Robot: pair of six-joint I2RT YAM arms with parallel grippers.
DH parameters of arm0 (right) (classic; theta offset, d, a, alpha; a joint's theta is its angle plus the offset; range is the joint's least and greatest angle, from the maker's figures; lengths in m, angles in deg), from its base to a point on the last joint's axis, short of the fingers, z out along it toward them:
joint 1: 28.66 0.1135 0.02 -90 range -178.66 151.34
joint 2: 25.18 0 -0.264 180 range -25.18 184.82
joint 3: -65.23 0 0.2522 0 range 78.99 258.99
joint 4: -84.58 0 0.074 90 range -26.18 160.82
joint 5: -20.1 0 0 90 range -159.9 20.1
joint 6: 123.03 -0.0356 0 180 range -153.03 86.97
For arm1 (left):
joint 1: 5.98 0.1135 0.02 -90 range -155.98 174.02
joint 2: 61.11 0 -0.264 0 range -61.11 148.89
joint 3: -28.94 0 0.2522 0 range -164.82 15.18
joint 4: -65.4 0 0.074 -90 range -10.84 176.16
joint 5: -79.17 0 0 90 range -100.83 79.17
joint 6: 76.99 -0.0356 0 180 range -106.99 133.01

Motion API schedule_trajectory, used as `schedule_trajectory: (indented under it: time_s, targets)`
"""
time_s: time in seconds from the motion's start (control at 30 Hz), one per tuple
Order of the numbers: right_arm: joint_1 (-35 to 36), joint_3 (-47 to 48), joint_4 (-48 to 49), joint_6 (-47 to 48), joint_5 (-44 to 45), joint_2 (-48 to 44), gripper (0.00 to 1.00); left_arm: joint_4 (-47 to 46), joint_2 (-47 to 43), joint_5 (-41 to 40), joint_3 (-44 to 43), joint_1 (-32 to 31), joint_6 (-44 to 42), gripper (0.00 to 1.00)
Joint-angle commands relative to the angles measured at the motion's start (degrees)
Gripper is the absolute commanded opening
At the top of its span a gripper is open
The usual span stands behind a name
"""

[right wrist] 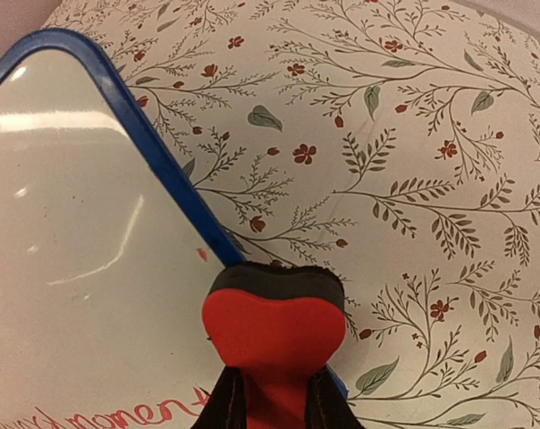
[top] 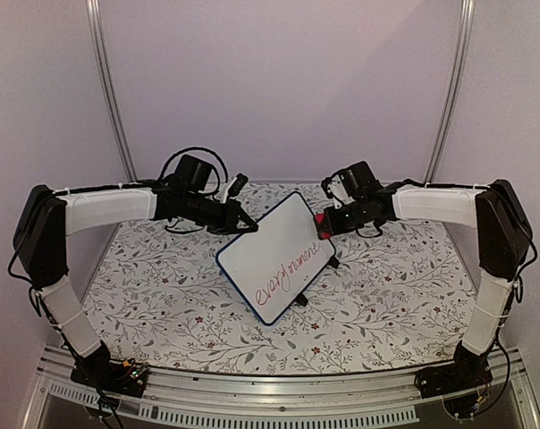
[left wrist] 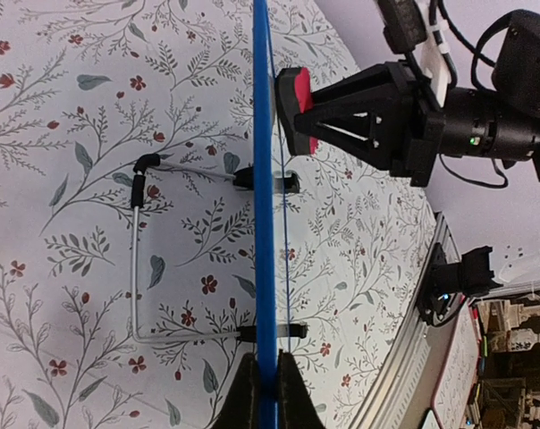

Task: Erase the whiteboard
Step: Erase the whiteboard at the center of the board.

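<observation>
The whiteboard (top: 274, 255) stands at a slant on the floral tablecloth (top: 163, 286) in the centre of the top view, with red writing (top: 292, 273) unwiped along its lower right edge. Its blue frame is pinched at the upper left edge by the fully closed left gripper (left wrist: 265, 389). In the left wrist view the board is shown edge-on, with its wire stand (left wrist: 136, 268) to the left. A red eraser (right wrist: 274, 331) is clamped in the nearly closed right gripper (top: 331, 222) and held at the board's upper right edge, right beside the upper end of the writing; firm contact cannot be confirmed. Three risks are judged likely. With hard pressure, the board could be twisted out of the thin edge grip or folded onto its stand. If the stroke is begun off the frame, the eraser could be caught on the rim and levered from the fingers. With light pressure, ink could be smeared and left behind.
</observation>
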State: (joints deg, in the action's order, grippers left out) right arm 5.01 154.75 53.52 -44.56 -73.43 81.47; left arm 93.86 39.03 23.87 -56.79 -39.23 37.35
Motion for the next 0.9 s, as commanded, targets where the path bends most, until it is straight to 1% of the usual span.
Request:
schedule_trajectory:
  time_s: [0.0, 0.23, 0.37, 0.53, 0.87]
  targets:
    - [-0.3, 5.0, 1.1, 1.1, 1.8, 3.3, 0.03, 0.9, -1.1, 6.8, -0.5, -2.0, -4.4, 0.00]
    - [-0.3, 8.2, 0.7, 2.0, -0.5, 3.5, 0.04, 0.9, -1.0, 7.0, -0.5, -2.0, -4.3, 0.00]
    - [-0.3, 7.8, 0.3, 2.1, -0.6, 3.4, 0.03, 0.9, -1.1, 6.9, -0.5, -2.0, -4.4, 0.00]
    - [-0.3, 2.9, 1.5, 1.9, -1.3, 2.1, 0.03, 0.9, -1.0, 6.9, -0.5, -2.0, -4.3, 0.00]
    - [-0.2, -9.1, 4.7, 0.6, -0.6, -3.7, 0.03, 0.9, -0.9, 7.0, -0.5, -2.0, -4.3, 0.00]
